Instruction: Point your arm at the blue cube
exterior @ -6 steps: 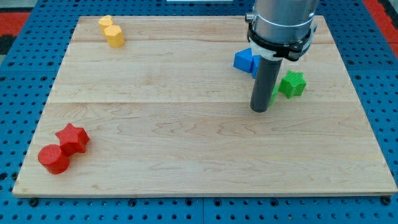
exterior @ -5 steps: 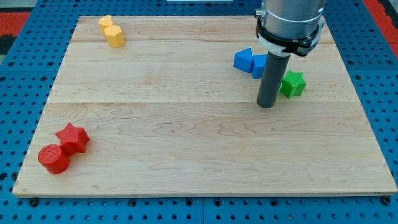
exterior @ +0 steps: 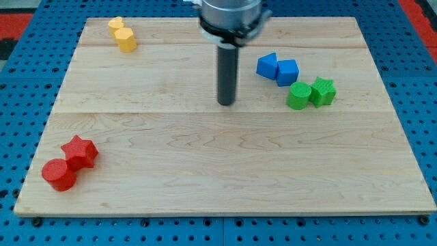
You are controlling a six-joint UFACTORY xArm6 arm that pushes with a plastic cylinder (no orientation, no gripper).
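Note:
Two blue blocks sit touching at the view's upper right. The right one (exterior: pixel 287 72) looks like a cube. The left one (exterior: pixel 268 65) has a more angled shape that I cannot make out. My tip (exterior: pixel 226 102) rests on the wooden board (exterior: pixel 205 171), to the left of and a little below both blue blocks. It is apart from them and touches no block. The rod stands upright under the arm's grey collar.
A green cylinder (exterior: pixel 298 96) and a green star (exterior: pixel 322 91) sit together just below the blue blocks. Two yellow blocks (exterior: pixel 123 35) lie at the upper left. A red star (exterior: pixel 80 151) and a red cylinder (exterior: pixel 59 174) lie at the lower left.
My tip has slid well to the left, away from the blue and green blocks. The green cylinder and the blue cube now show in full. No block has moved.

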